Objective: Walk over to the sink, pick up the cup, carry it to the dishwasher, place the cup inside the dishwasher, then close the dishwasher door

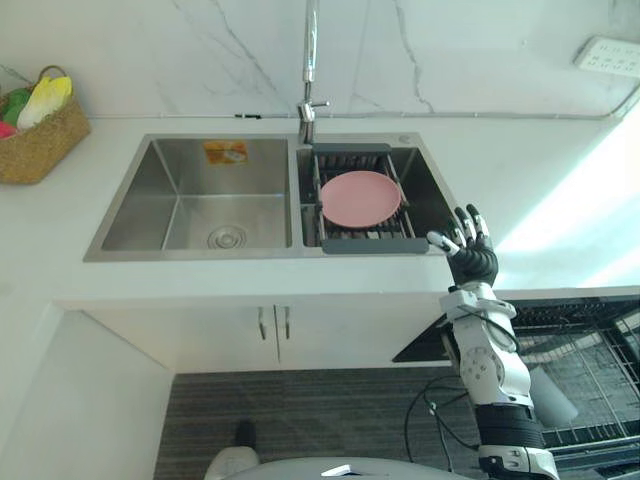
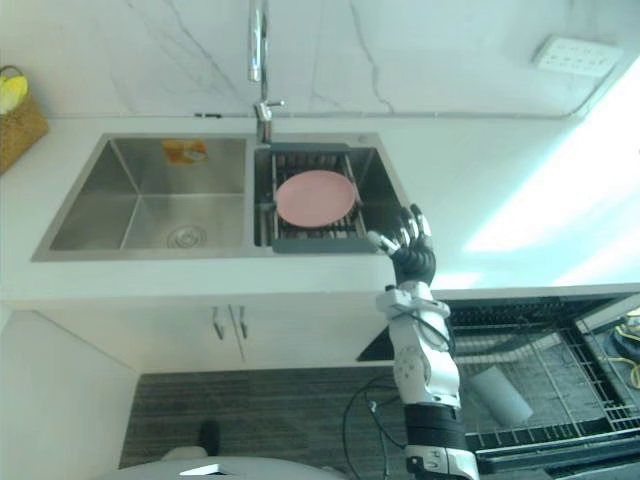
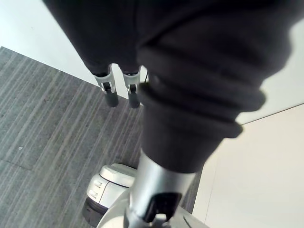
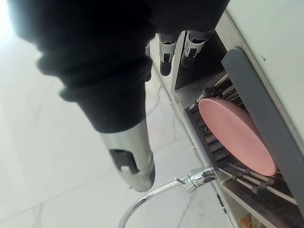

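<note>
A pale cup [image 2: 500, 395] lies on its side in the wire rack [image 2: 545, 355] of the open dishwasher, low on the right under the counter. My right hand [image 1: 470, 255] is raised over the counter at the front right corner of the sink [image 1: 190, 255], open with spread fingers [image 4: 166, 59] and holding nothing. It hangs just right of the pink plate [image 1: 360, 197], which rests on a dark rack in the right basin. My left hand [image 3: 111, 92] hangs open over the grey floor, and it holds nothing.
The left basin [image 1: 215, 205] holds no dishes. A tall faucet [image 1: 310, 70] rises behind the divider. A woven basket [image 1: 35, 130] stands on the counter at far left. A wall socket [image 1: 610, 55] sits at the upper right. Cabinet handles [image 1: 272, 322] are below the sink.
</note>
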